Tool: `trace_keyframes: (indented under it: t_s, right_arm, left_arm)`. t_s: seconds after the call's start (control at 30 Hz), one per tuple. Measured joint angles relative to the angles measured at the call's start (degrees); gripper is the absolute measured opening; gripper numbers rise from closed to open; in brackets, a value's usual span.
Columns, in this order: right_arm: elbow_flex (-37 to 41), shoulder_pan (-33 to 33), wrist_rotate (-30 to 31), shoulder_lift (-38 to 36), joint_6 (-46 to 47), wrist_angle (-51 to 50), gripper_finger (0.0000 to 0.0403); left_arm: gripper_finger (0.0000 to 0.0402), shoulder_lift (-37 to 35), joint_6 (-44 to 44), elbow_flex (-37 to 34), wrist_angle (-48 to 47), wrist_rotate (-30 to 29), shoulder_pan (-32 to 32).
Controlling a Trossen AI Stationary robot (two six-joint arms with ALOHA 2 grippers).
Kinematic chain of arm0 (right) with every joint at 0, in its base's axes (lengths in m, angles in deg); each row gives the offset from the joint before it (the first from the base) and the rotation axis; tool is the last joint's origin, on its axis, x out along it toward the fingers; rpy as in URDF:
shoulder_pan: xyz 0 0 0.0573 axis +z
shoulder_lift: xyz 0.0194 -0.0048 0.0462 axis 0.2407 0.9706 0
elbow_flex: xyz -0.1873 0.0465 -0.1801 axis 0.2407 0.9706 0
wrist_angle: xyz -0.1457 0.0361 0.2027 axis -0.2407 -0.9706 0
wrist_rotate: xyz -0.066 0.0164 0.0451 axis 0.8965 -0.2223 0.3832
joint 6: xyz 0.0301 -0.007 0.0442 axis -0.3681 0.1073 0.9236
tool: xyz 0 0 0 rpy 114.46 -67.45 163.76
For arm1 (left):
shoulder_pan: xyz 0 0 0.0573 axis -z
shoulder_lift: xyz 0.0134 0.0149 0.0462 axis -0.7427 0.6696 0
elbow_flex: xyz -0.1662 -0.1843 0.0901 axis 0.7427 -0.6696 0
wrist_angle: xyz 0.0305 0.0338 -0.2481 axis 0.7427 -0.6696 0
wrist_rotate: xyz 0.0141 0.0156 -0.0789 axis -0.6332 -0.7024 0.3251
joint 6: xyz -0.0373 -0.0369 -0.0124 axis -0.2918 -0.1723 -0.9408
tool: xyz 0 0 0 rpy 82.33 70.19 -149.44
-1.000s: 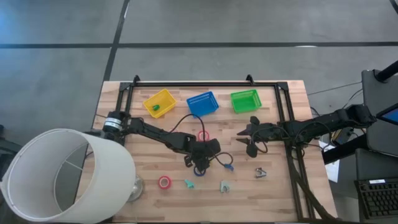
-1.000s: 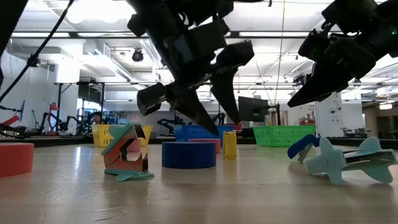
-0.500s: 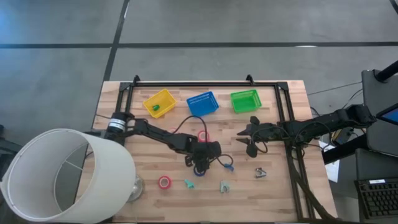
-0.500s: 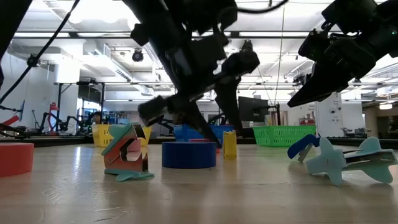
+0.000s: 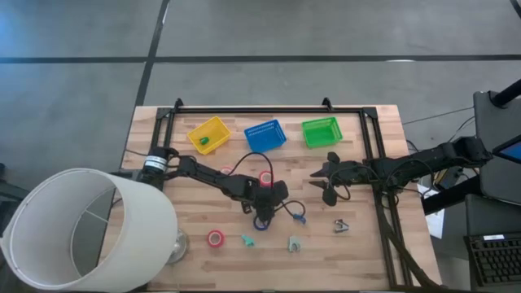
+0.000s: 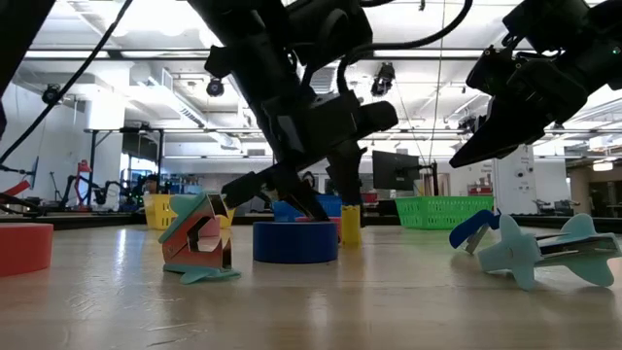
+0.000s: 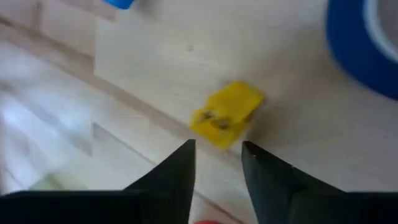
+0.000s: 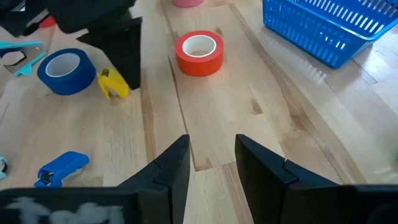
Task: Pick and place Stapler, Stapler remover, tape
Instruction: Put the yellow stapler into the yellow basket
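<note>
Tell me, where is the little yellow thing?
In the right wrist view, the little yellow thing lies on the table beside the blue tape roll, just ahead of the left claw.

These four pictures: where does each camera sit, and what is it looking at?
High view: above the table, looking straight down; both arms show, left fingers by the blue tape roll.
Low view: at tabletop height, looking level across; both arms come in from above.
Left wrist view: on the left arm, facing a small yellow piece; its own fingers show.
Right wrist view: on the right arm, facing the red tape roll; its own fingers show.
Shared: both wrist views show the yellow piece and the blue tape roll.
</note>
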Motion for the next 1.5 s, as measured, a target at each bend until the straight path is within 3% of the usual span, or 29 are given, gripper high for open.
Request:
trace_keyframes:
  t_s: [0.27,0.4,0.7,0.97,1.1,1.33,1.5]
  right_arm:
    - [0.00,0.00,0.00,0.00,0.00,-0.02,0.0114]
    - [0.00,0.00,0.00,0.00,0.00,-0.02,0.0117]
    - [0.00,0.01,0.00,0.00,0.00,-0.02,0.0116]
    - [0.02,0.02,0.00,0.00,0.00,-0.04,0.0107]
    - [0.02,0.00,0.00,0.00,0.01,-0.04,0.0108]
    - [0.01,0.00,0.00,0.00,0.44,-0.04,0.0114]
    - [0.02,0.00,0.00,0.00,0.44,-0.04,0.0109]
  left_arm:
    - [0.0041,0.00,-3.77,-0.02,-0.66,0.65,0.05]
    - [0.0030,0.00,-4.05,-0.03,-2.11,0.24,0.14]
    - [0.0103,-0.17,-2.40,-0.03,-4.51,-8.49,1.64]
    - [0.0164,-0.37,5.31,-0.03,-3.80,-9.27,5.25]
    - [0.0175,-0.39,6.41,-0.03,-1.48,-10.31,6.31]
    - [0.0175,-0.43,10.14,-0.03,-1.03,-20.02,6.46]
    - [0.0175,-0.44,18.35,-0.03,-1.06,-20.09,8.25]
